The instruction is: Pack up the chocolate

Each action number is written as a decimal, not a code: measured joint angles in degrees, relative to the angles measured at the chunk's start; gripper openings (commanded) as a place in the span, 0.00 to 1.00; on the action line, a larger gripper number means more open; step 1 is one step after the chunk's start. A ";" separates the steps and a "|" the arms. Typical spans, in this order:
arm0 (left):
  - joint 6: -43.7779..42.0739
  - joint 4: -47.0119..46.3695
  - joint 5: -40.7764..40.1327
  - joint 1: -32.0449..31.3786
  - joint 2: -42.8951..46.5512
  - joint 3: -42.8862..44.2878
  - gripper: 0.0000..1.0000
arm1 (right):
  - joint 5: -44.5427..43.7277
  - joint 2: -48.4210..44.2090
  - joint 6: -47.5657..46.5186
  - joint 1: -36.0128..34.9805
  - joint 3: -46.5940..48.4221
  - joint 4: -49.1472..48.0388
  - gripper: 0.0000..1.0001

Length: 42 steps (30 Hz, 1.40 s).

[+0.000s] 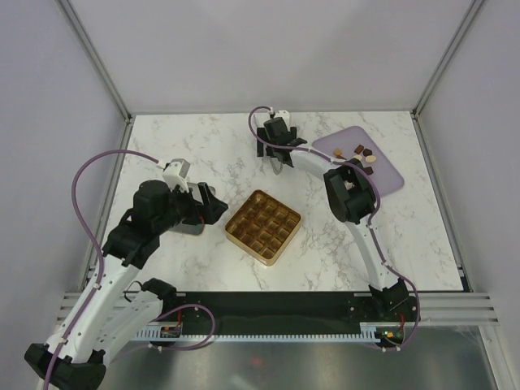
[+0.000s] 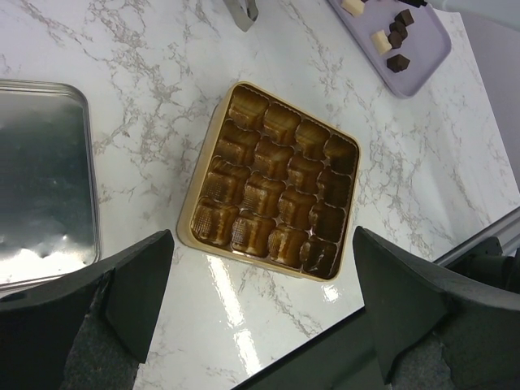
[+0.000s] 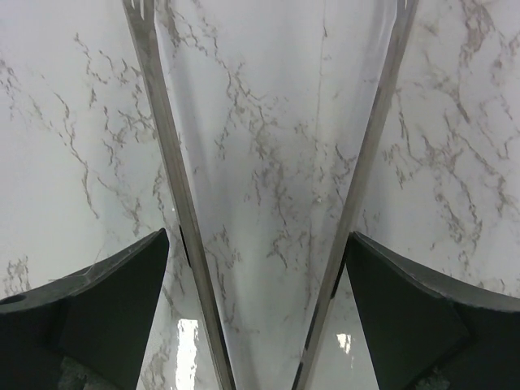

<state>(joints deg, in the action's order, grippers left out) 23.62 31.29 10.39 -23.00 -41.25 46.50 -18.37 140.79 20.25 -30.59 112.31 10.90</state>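
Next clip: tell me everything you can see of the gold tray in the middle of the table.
The gold tray is a shallow square with a raised rim and a four-by-four grid of cells. It is glossy like thin moulded plastic, its hollows reflecting brown. Every cell looks empty. It lies flat on the marble table, turned corner-on to the arms, roughly between them. Only the table touches it; a metal tin lies apart beside it.
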 measured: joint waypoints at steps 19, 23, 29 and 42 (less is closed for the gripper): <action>-0.13 0.20 -1.33 0.00 0.00 0.00 1.00 | 0.37 3.19 -4.07 1.14 4.55 -0.20 0.78; -0.13 0.37 -1.55 0.00 0.04 0.00 1.00 | 0.26 3.19 -5.73 1.20 4.87 1.07 0.78; -0.13 0.50 -2.78 0.00 1.38 0.00 1.00 | 0.04 3.19 -6.36 1.20 5.97 3.87 0.84; -0.15 1.31 -4.02 0.00 2.05 0.00 1.00 | -0.44 3.63 -5.38 1.16 7.43 5.97 0.77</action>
<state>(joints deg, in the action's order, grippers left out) 23.46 32.60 6.37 -23.00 -39.20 46.50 -18.81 144.42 14.87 -29.43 119.74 16.86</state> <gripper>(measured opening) 0.993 0.794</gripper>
